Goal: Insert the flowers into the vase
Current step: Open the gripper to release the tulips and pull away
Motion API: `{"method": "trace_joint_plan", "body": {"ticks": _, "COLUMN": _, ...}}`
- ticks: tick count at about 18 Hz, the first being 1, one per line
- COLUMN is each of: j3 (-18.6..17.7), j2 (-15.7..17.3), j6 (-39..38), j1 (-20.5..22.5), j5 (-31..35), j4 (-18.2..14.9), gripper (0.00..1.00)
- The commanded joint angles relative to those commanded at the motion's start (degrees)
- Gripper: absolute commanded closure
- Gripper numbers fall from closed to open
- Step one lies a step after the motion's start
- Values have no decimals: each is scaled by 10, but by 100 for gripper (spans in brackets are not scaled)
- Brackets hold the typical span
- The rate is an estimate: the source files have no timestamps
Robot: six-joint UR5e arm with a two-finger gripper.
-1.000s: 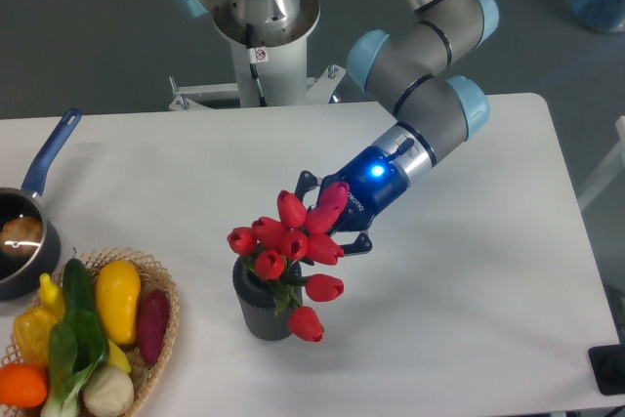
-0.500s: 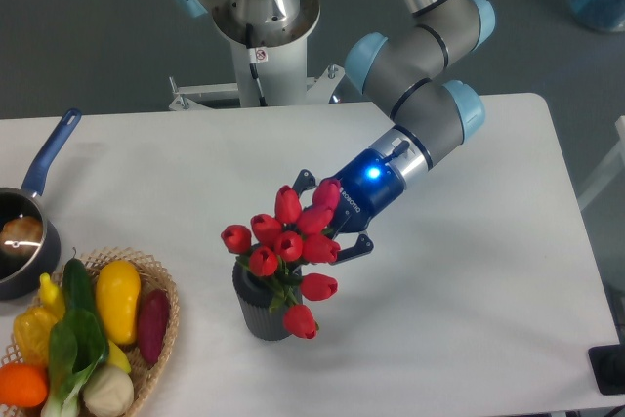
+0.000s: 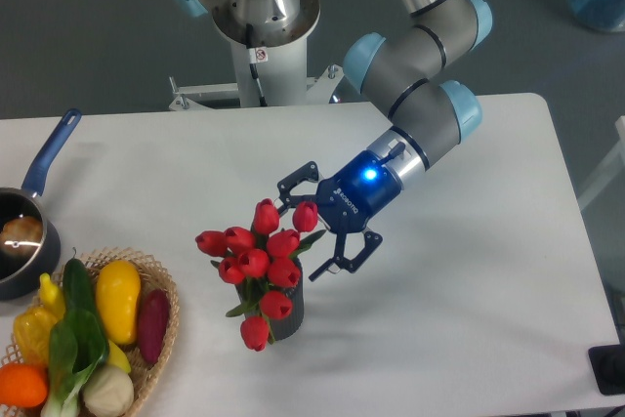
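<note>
Tulips, the flowers [image 3: 256,259], are standing in the vase [image 3: 290,306] on the counter [image 3: 469,319] (blooms hiding its mouth). Jaws of the gripper [image 3: 314,223] are sitting spread apart just beside them, holding nothing. Release looks underway; next, I judge, a clean retreat without snagging blooms.

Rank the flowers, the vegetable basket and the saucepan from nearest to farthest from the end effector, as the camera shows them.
1. The flowers, right beside the open end effector, on its left in the picture.
2. The vegetable basket, at the lower left of the table.
3. The saucepan, at the far left edge.
</note>
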Motion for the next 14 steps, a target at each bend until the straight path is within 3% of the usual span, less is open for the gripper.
{"method": "trace_joint_plan", "body": {"ticks": 5, "j3": 7, "j2": 3, "j6": 7, "j1": 18, "j5": 14, "j4": 1, "gripper": 0}}
{"method": "trace_joint_plan", "body": {"ticks": 14, "j3": 30, "j2": 54, "j6": 7, "j1": 59, "j5": 139, "j4": 1, "gripper": 0}}
